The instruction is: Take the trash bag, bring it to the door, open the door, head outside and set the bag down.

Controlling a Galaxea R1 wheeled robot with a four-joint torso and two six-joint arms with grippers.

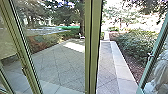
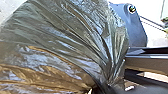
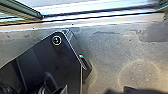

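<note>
Two green metal uprights (image 1: 93, 47) stand side by side, near and upright, in the middle of the head view. To their left is a large glass pane (image 1: 58, 65) in a green frame; to their right is a passage, with a blue-green framed glass door (image 1: 146, 72) at its right edge, apparently standing open. Two handles show — a silvery one (image 1: 150, 56) on that door, a dark one (image 1: 24, 71) on the slanting frame at left.

Outside lies grey paving with diagonal joints (image 1: 106, 63), edged on the right by one pale stone strip (image 1: 122, 66). Dense green shrubs (image 1: 138, 43) grow beyond the strip; more planting and one dark tree trunk (image 1: 81, 18) stand farther off, left of the uprights. A small white thing (image 1: 81, 36) lies far out, too small to identify.

In the left wrist view, the one dark, shiny plastic trash bag (image 2: 57, 40) bunches into its neck at the left gripper (image 2: 108, 86), whose fingers are clamped on it. Whether the right gripper is open or closed, I cannot tell. The right wrist view shows a grey, stained floor (image 3: 112, 47) running up to a pale sill (image 3: 82, 22) — one faint ring marks the floor.
</note>
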